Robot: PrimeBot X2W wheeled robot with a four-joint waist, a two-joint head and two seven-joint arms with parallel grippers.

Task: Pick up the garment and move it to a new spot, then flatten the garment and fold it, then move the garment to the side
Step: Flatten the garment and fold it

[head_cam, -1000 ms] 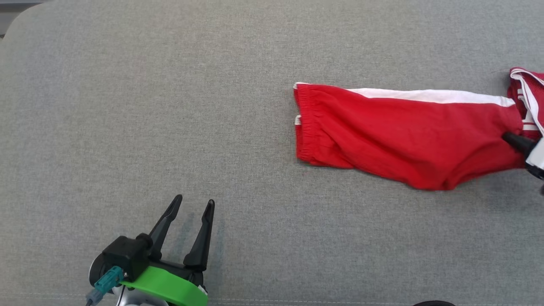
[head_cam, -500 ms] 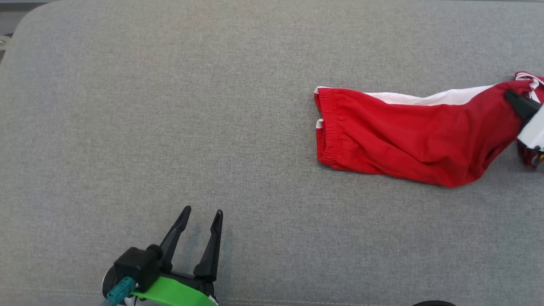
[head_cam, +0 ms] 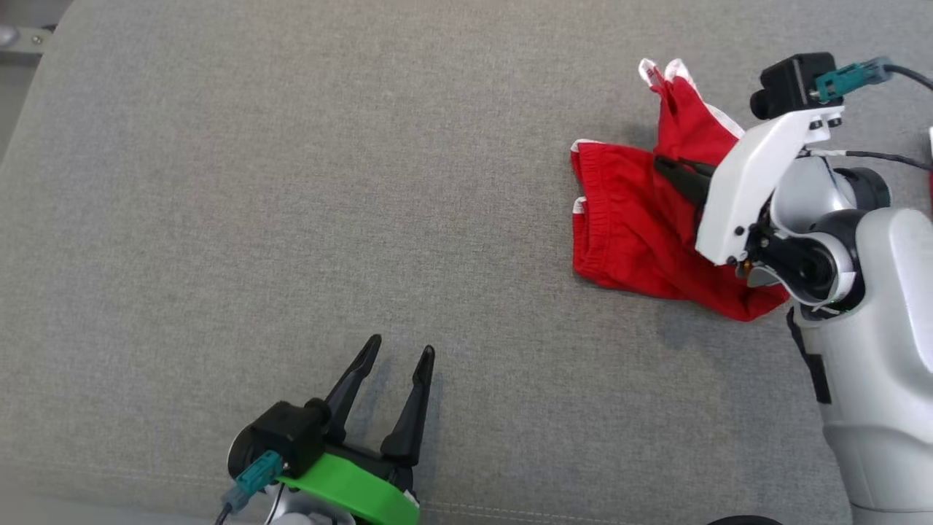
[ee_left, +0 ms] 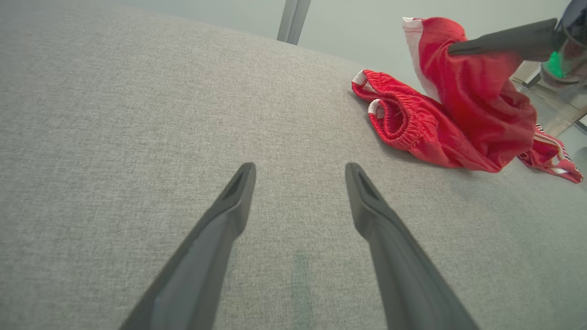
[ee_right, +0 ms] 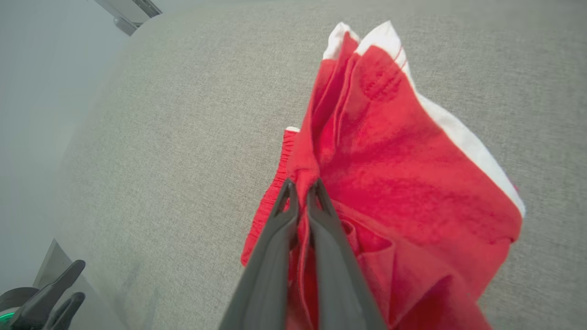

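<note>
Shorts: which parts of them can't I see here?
- Head view: right end of the shorts, behind the right arm.
- Right wrist view: their lower folds, behind the right gripper and cut by the bottom edge.
- Left wrist view: striped red cloth, partly behind the shorts; unidentifiable.

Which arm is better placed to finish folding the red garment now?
Right. The right gripper has its jaws shut on a raised fold of the red garment; the left gripper stands open, well apart from it.

You've got one red cloth garment with white trim [head_cam: 619, 233], one red striped-edge cloth piece [ee_left: 552, 156], one grey woven surface [head_cam: 291, 182] and two black-fingered grippers, the left gripper [head_cam: 401, 345] and the right gripper [head_cam: 662, 165]
</note>
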